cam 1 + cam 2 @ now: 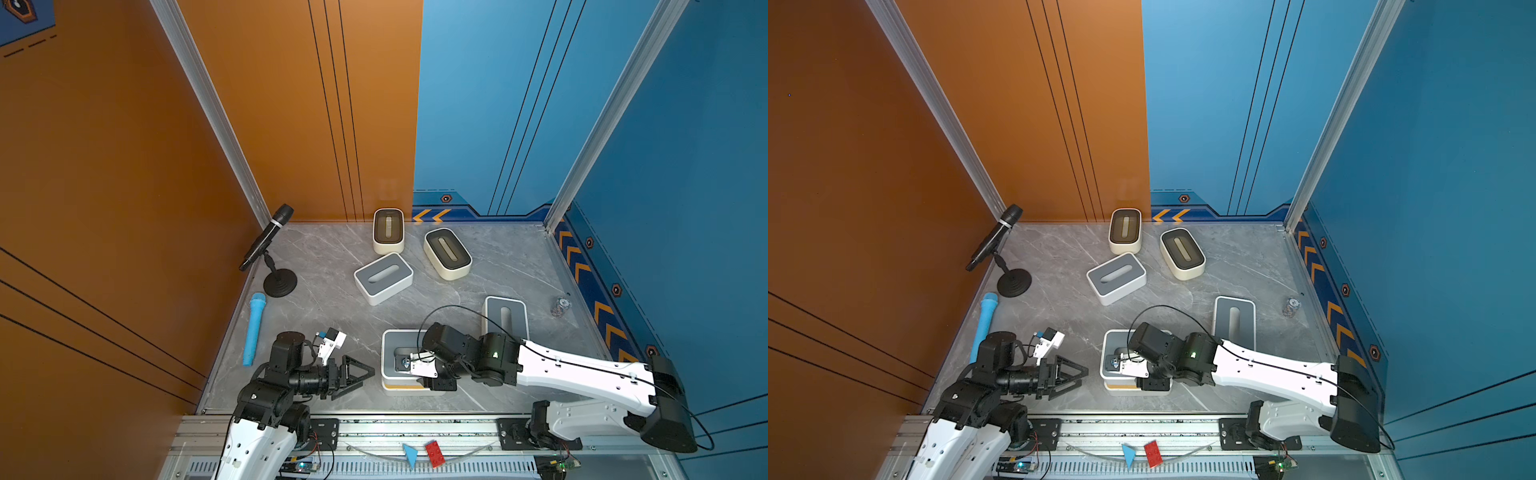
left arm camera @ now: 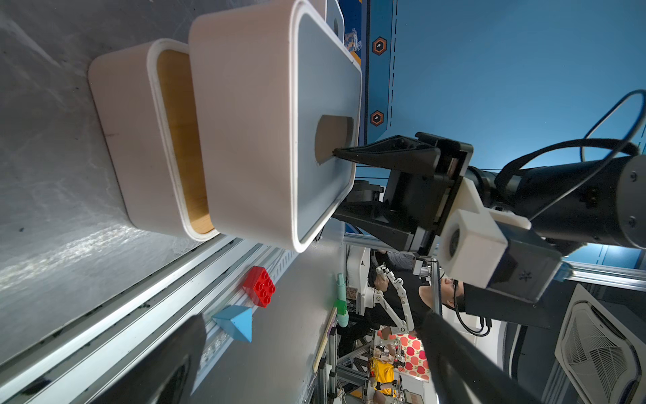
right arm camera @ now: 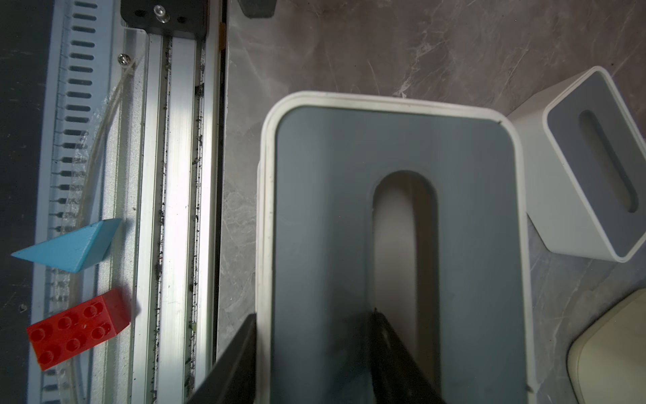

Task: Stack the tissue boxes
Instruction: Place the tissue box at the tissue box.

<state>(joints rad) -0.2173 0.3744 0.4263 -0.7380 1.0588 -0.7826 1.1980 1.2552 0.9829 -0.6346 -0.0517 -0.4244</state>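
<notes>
Your right claw [image 2: 341,185] pinches the grey-lidded tissue box [image 2: 251,133] by one wall, a finger down its lid slot, likely to keep it level over the wood-lidded box [image 2: 133,140] beneath the claw. Your left claw [image 1: 368,376] gapes wide, empty, just beside both.
</notes>
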